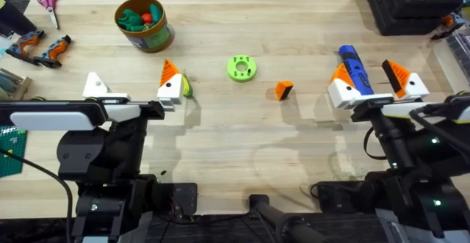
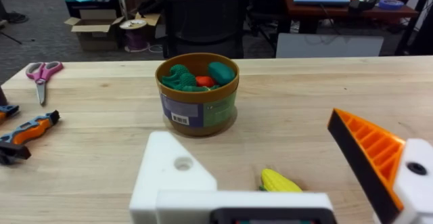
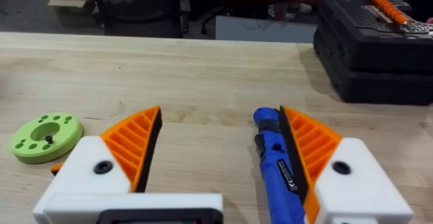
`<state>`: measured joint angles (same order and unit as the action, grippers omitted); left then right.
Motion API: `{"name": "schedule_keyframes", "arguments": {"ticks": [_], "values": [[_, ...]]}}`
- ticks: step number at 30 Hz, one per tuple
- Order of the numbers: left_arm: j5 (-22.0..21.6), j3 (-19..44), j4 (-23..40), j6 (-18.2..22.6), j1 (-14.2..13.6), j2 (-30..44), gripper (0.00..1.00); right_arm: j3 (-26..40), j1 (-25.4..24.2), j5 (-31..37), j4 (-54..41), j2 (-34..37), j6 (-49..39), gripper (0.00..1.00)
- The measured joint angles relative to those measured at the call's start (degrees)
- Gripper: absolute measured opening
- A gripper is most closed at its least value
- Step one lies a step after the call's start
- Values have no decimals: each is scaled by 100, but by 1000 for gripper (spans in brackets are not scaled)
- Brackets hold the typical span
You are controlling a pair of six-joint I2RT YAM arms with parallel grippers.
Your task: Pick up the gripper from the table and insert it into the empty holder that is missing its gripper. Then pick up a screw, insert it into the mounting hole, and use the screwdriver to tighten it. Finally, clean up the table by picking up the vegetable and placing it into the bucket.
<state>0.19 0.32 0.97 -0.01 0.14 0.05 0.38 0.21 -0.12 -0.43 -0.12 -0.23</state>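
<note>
Overhead, the lime-green ring (image 1: 241,67) is sitting near the middle of the table (image 1: 220,136), and everything else can be placed from it. The gripper (image 1: 283,90), a small orange wedge with a dark end, is lying loose just to the ring's right and a little nearer the arms. Well to the ring's left, the left gripper (image 1: 132,87) is resting with its jaws apart, gripping nothing: one block is the holder (image 1: 95,86), plain white, while the other is carrying an orange tip. The vegetable (image 1: 186,87) is peeking out beside that tipped block. Beyond it, up and left of the ring, the bucket (image 1: 144,24) is standing upright.

Well to the ring's right, the right gripper (image 1: 376,81) is lying with its jaws apart and the screwdriver (image 1: 355,70) between them.

The left wrist view is showing the mounting hole in the holder (image 2: 169,172), the vegetable (image 2: 280,181) as a yellow ridged cob between the two blocks, and the green and red pieces inside the bucket (image 2: 197,95). The right wrist view is showing the blue screwdriver (image 3: 279,166) lying on the table, clear of both orange pads.
</note>
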Motion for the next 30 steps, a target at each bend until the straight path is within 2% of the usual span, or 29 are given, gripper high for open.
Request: {"name": "schedule_keyframes", "arguments": {"ticks": [17, 22, 26, 30], "values": [[3, 7, 67, 0, 0, 0, 985, 7, 0, -13, -16, 2, -26, 994], [7, 415, 1153, 2, 0, 73, 985, 298, 0, -44, -563, 72, 189, 994], [-2, 1381, 2058, 0, 0, 660, 985, 756, 0, -135, -964, 515, 350, 994], [-26, 2560, 2997, 19, 0, 1755, 985, 1494, 0, -186, -1317, 1388, 417, 994]]}}
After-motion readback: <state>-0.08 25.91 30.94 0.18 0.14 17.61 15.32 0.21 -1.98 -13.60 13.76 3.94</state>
